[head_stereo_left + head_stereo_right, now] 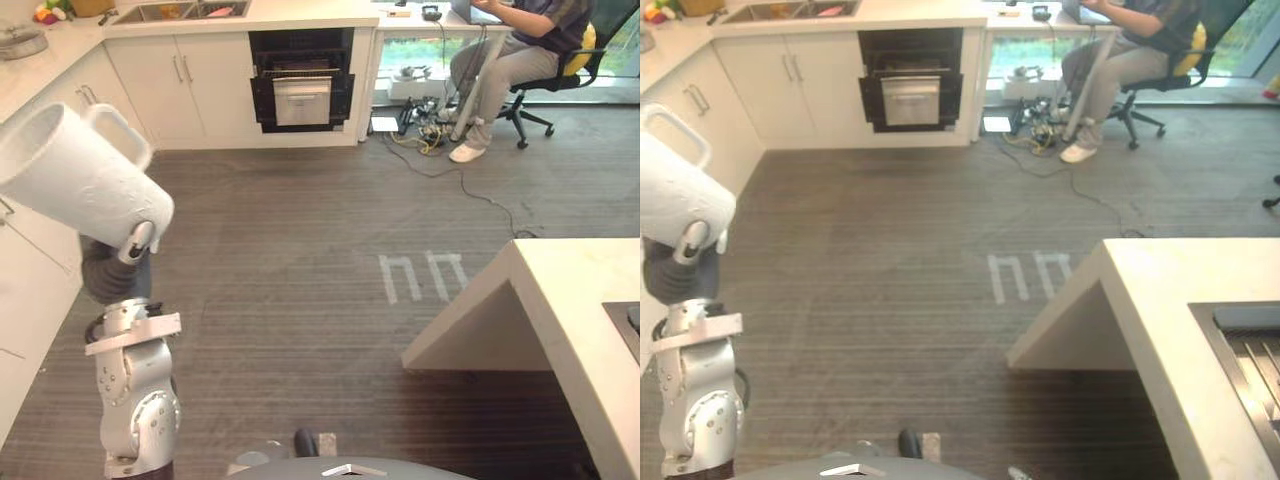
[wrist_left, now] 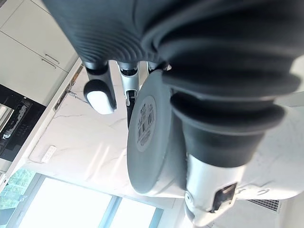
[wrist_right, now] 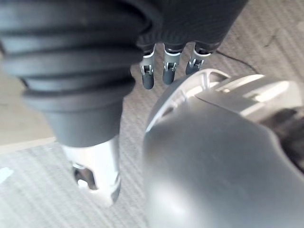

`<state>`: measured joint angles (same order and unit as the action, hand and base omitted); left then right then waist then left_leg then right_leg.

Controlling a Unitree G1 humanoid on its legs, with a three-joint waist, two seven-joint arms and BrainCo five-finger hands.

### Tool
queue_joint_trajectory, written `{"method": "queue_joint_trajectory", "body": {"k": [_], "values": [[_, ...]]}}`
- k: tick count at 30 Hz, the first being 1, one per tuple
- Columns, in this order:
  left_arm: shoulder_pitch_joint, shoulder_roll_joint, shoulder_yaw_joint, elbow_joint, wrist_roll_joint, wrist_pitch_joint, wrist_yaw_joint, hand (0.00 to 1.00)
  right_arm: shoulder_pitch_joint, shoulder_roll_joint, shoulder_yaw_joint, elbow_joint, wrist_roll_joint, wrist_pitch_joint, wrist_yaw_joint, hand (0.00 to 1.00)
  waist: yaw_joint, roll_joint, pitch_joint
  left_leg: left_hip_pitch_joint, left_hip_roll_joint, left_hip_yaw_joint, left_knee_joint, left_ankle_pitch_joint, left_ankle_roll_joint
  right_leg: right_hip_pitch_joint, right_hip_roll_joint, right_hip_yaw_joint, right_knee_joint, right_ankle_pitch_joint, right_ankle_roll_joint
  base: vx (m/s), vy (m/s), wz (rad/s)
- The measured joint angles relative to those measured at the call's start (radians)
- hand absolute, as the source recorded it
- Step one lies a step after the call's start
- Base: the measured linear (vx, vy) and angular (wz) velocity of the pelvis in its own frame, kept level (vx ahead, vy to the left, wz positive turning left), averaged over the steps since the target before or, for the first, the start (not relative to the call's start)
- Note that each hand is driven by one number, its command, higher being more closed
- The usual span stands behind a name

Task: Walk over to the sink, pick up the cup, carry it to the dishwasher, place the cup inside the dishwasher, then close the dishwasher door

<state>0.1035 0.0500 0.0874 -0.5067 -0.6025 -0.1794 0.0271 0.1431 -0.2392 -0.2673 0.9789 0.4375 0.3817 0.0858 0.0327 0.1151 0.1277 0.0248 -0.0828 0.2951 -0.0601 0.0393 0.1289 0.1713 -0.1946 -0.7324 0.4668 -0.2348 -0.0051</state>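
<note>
A white cup with a handle is held up tilted at the left of the head views. My left hand is shut on it from below. In the left wrist view the cup's base with a label lies against the palm, with fingers curled past it. The dishwasher is a dark open bay in the far cabinet wall, with a silver front panel in it. The sink is in the counter left of it. My right hand hangs open over the floor.
White cabinets run along the left and far walls. A white island counter juts in from the right. A person sits on an office chair at the far right, with cables on the floor nearby. Grey floor lies between.
</note>
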Motion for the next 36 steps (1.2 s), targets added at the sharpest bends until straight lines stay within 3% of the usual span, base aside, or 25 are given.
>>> {"method": "queue_joint_trajectory", "body": {"k": [1,2,3,4,5,6,8,14,17,20,21,27,36], "values": [[-0.052,0.008,-0.032,0.069,-0.001,-0.001,-0.026,1.0,0.009,0.051,-0.022,0.021,0.025,-0.028,-0.003,0.0,-0.024,-0.053,0.005,-0.024,-0.007,-0.053,0.052,-0.104,-0.244,-0.029,0.074,0.202,-0.123,-0.008,-0.019,0.03,-0.074,2.12],[-0.068,0.052,-0.032,0.084,-0.002,-0.01,-0.034,1.0,-0.012,0.12,-0.007,0.026,0.057,-0.047,0.0,0.0,-0.007,-0.148,0.008,-0.192,-0.019,-0.082,0.488,-0.218,0.06,-0.106,-0.022,0.338,-0.128,0.057,0.008,0.13,-0.287,1.55],[-0.065,0.059,-0.031,0.093,-0.002,-0.025,-0.033,1.0,-0.012,0.126,-0.002,0.021,0.053,-0.07,-0.014,0.0,0.012,-0.143,0.009,-0.197,0.045,-0.125,0.538,-0.243,-0.045,-0.129,-0.02,0.414,-0.139,0.073,0.04,0.13,-0.728,0.96],[-0.066,0.045,-0.04,0.12,0.0,-0.025,-0.036,1.0,0.0,0.087,-0.011,0.022,0.067,-0.09,-0.001,0.0,-0.002,-0.121,0.009,-0.144,0.099,-0.166,0.453,-0.247,-0.149,-0.105,-0.005,0.526,-0.174,0.058,0.067,-0.03,-0.489,0.79],[-0.043,0.028,-0.06,0.136,-0.001,-0.017,-0.035,1.0,0.022,0.073,0.018,0.019,0.067,-0.09,-0.001,0.0,0.0,-0.12,-0.005,-0.122,0.086,-0.165,0.389,-0.223,-0.142,-0.098,-0.004,0.592,-0.222,0.071,0.101,-0.08,-0.305,1.02],[-0.016,0.028,-0.062,0.132,0.0,-0.021,-0.043,1.0,0.02,0.077,0.037,0.02,0.067,-0.089,-0.002,0.0,0.004,-0.127,-0.014,-0.102,0.082,-0.164,0.335,-0.21,-0.147,-0.097,0.01,0.638,-0.278,0.099,0.106,0.03,0.038,0.57],[-0.006,0.029,-0.067,0.134,0.003,-0.017,-0.049,1.0,0.012,0.095,0.07,0.023,0.065,-0.069,0.0,0.0,0.003,-0.14,-0.022,-0.101,0.085,-0.171,0.322,-0.169,-0.153,-0.077,0.024,0.62,-0.354,0.167,0.109,0.04,-0.089,0.36],[0.007,0.026,-0.142,0.127,0.039,0.024,-0.063,1.0,0.001,0.069,0.113,0.015,0.037,-0.011,0.03,0.0,0.011,-0.104,-0.055,-0.096,0.115,-0.207,0.256,-0.099,-0.172,-0.064,0.064,0.609,-0.41,0.189,0.101,0.0,-0.124,0.12],[0.008,0.026,-0.149,0.124,0.038,0.039,-0.086,1.0,-0.004,0.046,0.148,-0.003,0.041,-0.007,0.035,0.0,0.008,-0.079,-0.062,-0.183,0.16,-0.217,0.386,-0.143,-0.171,-0.065,0.103,0.606,-0.417,0.178,0.088,-0.06,-0.089,0.09],[0.02,0.025,-0.148,0.124,0.037,0.042,-0.103,1.0,-0.012,0.041,0.152,-0.012,0.048,-0.006,0.035,0.0,0.012,-0.073,-0.058,-0.158,0.16,-0.203,0.324,-0.128,-0.18,-0.065,0.103,0.606,-0.419,0.182,0.085,-0.08,-0.047,0.07],[0.044,0.055,-0.148,0.088,0.036,0.014,-0.164,1.0,-0.031,0.051,0.188,-0.015,0.047,-0.013,0.036,0.0,-0.009,-0.11,-0.063,-0.024,0.142,-0.132,-0.026,0.117,-0.191,-0.084,0.094,0.608,-0.492,0.25,0.089,-0.03,-0.012,0.05],[0.044,0.054,-0.148,0.088,0.035,0.014,-0.164,1.0,-0.029,0.057,0.188,-0.015,0.047,-0.015,0.036,0.0,-0.01,-0.112,-0.063,-0.025,0.139,-0.134,-0.026,0.117,-0.191,-0.084,0.092,0.603,-0.492,0.25,0.09,0.0,0.002,0.02],[0.045,0.044,-0.149,0.089,-0.063,0.014,-0.152,1.0,0.003,0.063,0.233,-0.02,0.043,-0.05,0.04,0.0,-0.023,-0.128,-0.09,-0.017,0.112,-0.159,-0.027,0.112,-0.183,-0.058,0.073,0.565,-0.494,0.237,0.096,0.04,0.022,0.1]]}}
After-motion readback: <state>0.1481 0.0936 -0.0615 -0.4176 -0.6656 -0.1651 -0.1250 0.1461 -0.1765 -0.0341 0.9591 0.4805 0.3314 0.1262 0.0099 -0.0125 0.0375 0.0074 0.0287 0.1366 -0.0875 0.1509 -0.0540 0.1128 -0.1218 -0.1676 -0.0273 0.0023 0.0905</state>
